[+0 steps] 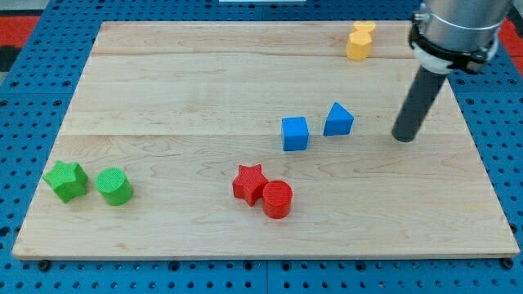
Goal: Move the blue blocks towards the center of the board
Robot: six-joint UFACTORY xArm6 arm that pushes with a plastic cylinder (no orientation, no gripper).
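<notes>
Wooden board [163,82] fills most of the frame, lying on a blue pegboard surface [33,122].

My tip [403,137] rests on the board right of centre, clear of every block. No gripper on this arm, only the dark rod, so there is nothing to open or close and nothing is held.

Task blocks: blue cube [295,134] just right of the frame's centre, and blue triangular block [337,120] close beside it, up and to the right. A narrow gap separates them. Both already lie near the middle of the board, slightly to the right.

My tip is to the right of the triangular block, near it but apart, at roughly the cube's height in the frame. Judgement: this placement suits a leftward push, since the blocks lie between the tip and the board's centre. A push from here would likely meet the triangular block first, and its slanted faces might make it turn or slip aside rather than travel straight.

Other blocks, all well away from the tip:
- two yellow blocks, touching, upper right near the board's top edge; shape unclear.
- red star block [249,182] and red cylinder [277,198], touching, lower centre.
- green star block [66,180] and green cylinder [114,186], just beside one another, lower left.

The red pair lies below the blue cube, outside a straight leftward path.
</notes>
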